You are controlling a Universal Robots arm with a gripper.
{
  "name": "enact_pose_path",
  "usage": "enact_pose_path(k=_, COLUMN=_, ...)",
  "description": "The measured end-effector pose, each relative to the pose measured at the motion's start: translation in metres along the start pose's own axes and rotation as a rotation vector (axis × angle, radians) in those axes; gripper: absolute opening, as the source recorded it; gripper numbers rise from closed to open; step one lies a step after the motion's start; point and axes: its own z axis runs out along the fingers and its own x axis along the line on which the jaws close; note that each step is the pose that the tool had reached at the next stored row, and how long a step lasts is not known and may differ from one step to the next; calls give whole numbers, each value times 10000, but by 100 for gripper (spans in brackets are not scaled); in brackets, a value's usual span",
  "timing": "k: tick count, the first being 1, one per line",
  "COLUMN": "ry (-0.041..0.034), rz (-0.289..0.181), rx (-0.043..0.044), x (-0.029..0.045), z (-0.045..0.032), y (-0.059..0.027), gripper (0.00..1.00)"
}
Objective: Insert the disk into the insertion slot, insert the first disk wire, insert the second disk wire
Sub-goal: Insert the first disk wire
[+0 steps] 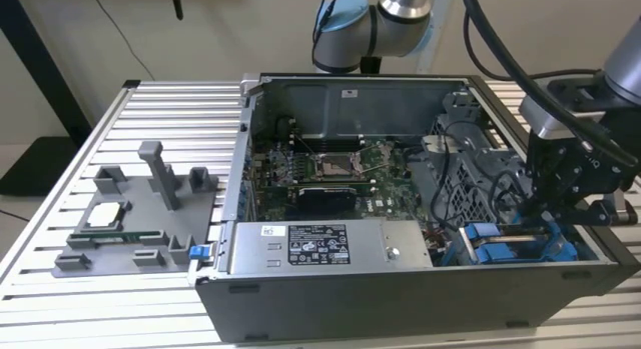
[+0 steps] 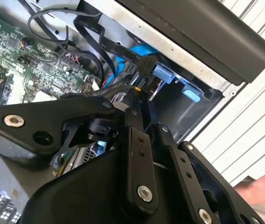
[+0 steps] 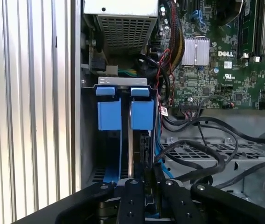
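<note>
- Slatted aluminium table [image 1: 161, 94]: carries the computer case [image 1: 401, 304], which stands open at the top.
- Robot arm [image 1: 401, 19]: rises behind the case. Its wrist end comes down over the case corner at the exterior view's right, on the near side.
- Grey parts fixture [image 1: 130, 229]: rests on the table outside the case, just beside the case wall on the exterior view's left.
- Grey metal box with a black-and-white sticker [image 1: 331, 248]: mounted inside the case along its near wall.
- Green motherboard [image 1: 320, 176]: lies flat on the case floor behind the grey box.
- Insertion slot [image 1: 481, 244]: grey metal bay with bright blue rails, inside the case in the near corner at the exterior view's right, beside the grey box.
- Disk [image 3: 129, 149]: stands in the insertion slot. In the first wrist view it appears edge-on as a thin silver strip between two blue tabs.
- Gripper [image 3: 147, 173]: lowered into the case directly over the insertion slot. Its fingers [image 3: 133, 200] are drawn together at the tips. Whether anything is pinched between them cannot be determined.
- Flat black cable [image 2: 102, 42]: inside the case it runs from above the motherboard side to the slot and ends in a black connector [image 2: 144, 67] just beyond the gripper tips. Contact between them cannot be confirmed.
</note>
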Motion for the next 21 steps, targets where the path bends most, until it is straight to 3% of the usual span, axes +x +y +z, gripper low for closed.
enact_pose_path(k=21, ry=1, rz=25, rx=1, x=-15, z=48, y=-9, gripper=0)
